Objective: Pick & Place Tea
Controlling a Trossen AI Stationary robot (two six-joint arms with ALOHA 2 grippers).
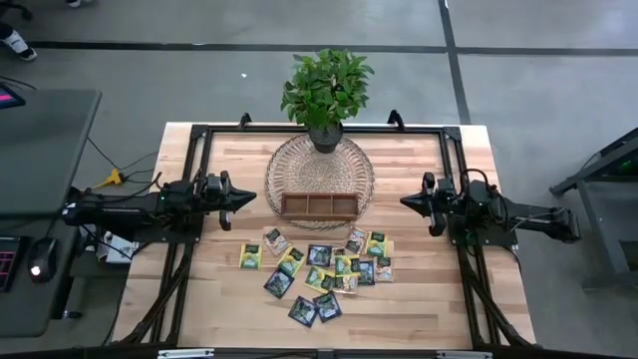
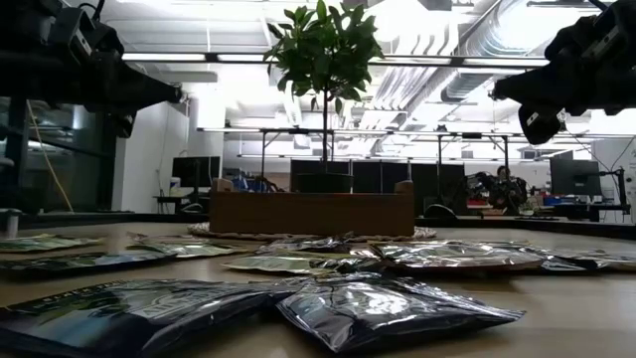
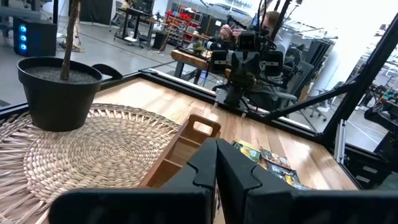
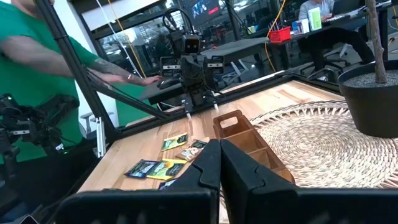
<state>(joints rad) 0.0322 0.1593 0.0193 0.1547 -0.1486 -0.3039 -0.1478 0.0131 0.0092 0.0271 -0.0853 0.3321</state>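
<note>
Several small flat tea sachets (image 1: 319, 271), yellow-green, dark and green, lie scattered flat on the wooden table (image 1: 219, 299), near of the brown wooden three-compartment tray (image 1: 319, 205). They also show in the low view (image 2: 388, 306). My left gripper (image 1: 251, 196) hovers shut left of the tray, above the table; in its wrist view (image 3: 216, 163) the fingers meet. My right gripper (image 1: 405, 201) hovers shut right of the tray; its wrist view (image 4: 220, 163) shows the fingers together. Both hold nothing.
The tray rests on the near edge of a round woven mat (image 1: 319, 172), which bears a potted plant (image 1: 326, 92) at its far side. A black frame (image 1: 199, 135) borders the table. A person in a green shirt (image 4: 37, 56) stands beyond the table's left side.
</note>
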